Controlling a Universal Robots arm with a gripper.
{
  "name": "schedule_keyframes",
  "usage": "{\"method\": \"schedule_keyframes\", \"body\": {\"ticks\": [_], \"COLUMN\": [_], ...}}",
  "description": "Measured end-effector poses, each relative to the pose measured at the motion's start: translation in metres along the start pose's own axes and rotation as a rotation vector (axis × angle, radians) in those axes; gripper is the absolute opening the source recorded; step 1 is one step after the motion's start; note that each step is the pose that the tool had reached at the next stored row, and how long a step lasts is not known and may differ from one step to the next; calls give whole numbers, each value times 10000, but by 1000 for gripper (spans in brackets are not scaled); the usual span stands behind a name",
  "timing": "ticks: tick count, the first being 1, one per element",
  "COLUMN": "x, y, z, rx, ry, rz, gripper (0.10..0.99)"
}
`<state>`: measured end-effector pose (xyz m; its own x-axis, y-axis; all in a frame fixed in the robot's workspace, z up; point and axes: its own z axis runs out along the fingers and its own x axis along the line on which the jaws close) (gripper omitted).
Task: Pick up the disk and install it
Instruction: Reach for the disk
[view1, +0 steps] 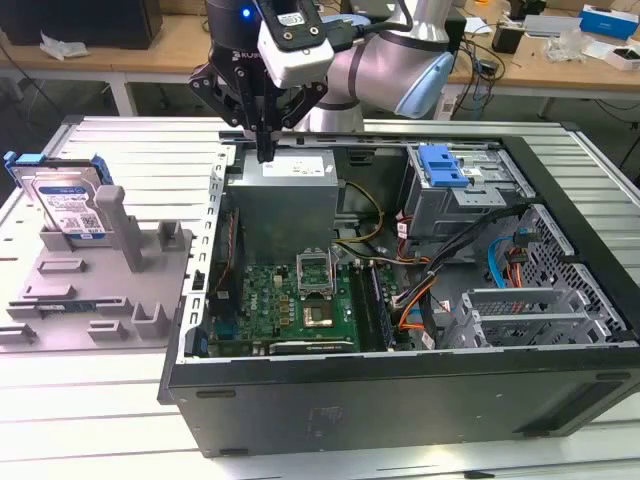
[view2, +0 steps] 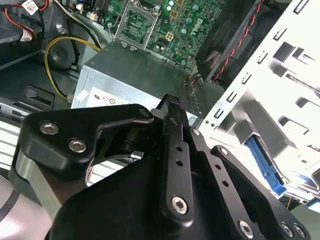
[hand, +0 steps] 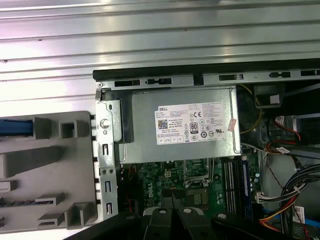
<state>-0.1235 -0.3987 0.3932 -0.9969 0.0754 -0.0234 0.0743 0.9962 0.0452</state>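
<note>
On the ribbed aluminium worktop (view1: 140, 150) we see the flat silver disk (view1: 68, 203), blue-railed, standing on edge in the grey plastic holder (view1: 100, 300). Well apart from it, the black gripper (view1: 265, 152) hangs over the boxy metal power supply (view1: 290, 200), fingers together and empty.

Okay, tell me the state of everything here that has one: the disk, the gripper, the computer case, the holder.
Disk: standing on edge in the grey holder, not gripped.
Gripper: shut, empty, hanging over the power supply.
Computer case: lying on its side, cover off, inside exposed.
Grey holder: flat on the table beside the case, carrying the disk at its far end.
</note>
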Motion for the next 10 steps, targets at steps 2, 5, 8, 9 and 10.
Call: {"method": "schedule_keyframes", "body": {"ticks": [2,5,8,9,10], "x": [69,290,569,653,750], "y": [27,127,205,222,241], "z": [0,6,14,15,16], "rx": [2,6,45,51,53], "ry": [1,1,-2,-3,-3], "rz": [0,-1,-1,-3,-4], "gripper": [106,106,106,106,106]}}
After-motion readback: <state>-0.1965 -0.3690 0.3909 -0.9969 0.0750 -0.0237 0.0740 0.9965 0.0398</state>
